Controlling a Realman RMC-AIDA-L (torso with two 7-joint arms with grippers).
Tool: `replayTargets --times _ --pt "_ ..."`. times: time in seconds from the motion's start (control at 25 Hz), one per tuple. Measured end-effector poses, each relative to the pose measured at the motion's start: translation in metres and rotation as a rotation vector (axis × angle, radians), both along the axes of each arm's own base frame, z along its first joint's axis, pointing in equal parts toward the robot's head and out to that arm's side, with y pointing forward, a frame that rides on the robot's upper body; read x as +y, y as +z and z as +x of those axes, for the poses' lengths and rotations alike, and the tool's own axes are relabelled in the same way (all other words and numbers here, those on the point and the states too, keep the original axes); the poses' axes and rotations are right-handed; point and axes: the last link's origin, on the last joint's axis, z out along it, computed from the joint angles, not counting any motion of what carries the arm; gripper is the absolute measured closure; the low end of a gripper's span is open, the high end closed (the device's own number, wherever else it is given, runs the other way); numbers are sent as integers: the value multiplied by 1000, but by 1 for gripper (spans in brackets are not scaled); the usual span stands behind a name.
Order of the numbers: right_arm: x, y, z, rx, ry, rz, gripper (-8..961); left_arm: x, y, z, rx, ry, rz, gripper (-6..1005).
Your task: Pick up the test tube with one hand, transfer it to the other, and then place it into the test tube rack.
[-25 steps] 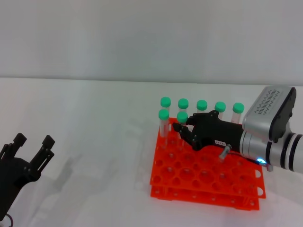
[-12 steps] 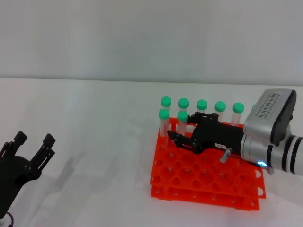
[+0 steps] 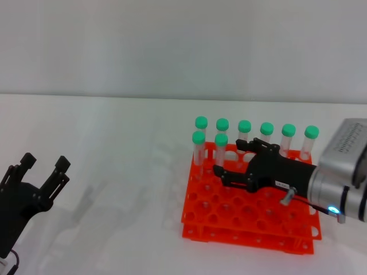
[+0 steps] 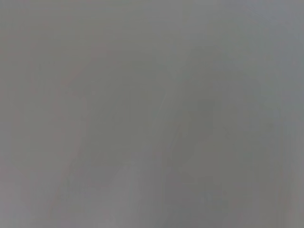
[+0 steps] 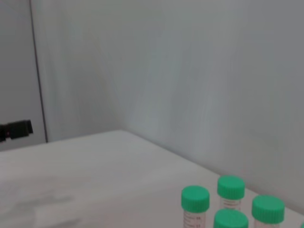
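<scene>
The orange-red test tube rack [image 3: 200,213] stands right of centre. Several green-capped tubes stand upright in it, a back row plus two in the second row. The second-row test tube [image 3: 221,150] is the one nearest my right gripper [image 3: 229,156]. That gripper hovers open over the rack, fingertips just right of the tube, holding nothing. In the right wrist view, green caps [image 5: 195,198] show, with a black gripper fingertip at the left edge. My left gripper [image 3: 44,161] stays open and idle at the lower left, far from the rack.
A white tabletop [image 3: 114,160] reaches back to a pale wall. The rack's front rows of holes [image 3: 229,220] hold no tubes. The left wrist view is plain grey.
My right gripper has spread its fingers and drawn back to the right, away from the second-row tube. This uncovers the far-right back-row cap. The left gripper barely shifted.
</scene>
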Motion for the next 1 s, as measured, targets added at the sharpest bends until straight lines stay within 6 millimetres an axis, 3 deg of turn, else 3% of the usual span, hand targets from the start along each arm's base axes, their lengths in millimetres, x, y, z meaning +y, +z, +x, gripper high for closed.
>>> replayTargets --times 0.28,0.48,0.8,1.0 --pt "-10 16 12 86 -2 -1 85 4 0 2 2 -6 2 166" --pt "-15 39 33 149 -39 46 85 5 2 1 1 0 11 166" --pt "-28 106 100 185 -143 511 85 7 5 0 -6 11 34 166" --pt "-28 126 139 172 -306 713 85 5 8 -3 -13 30 57 166"
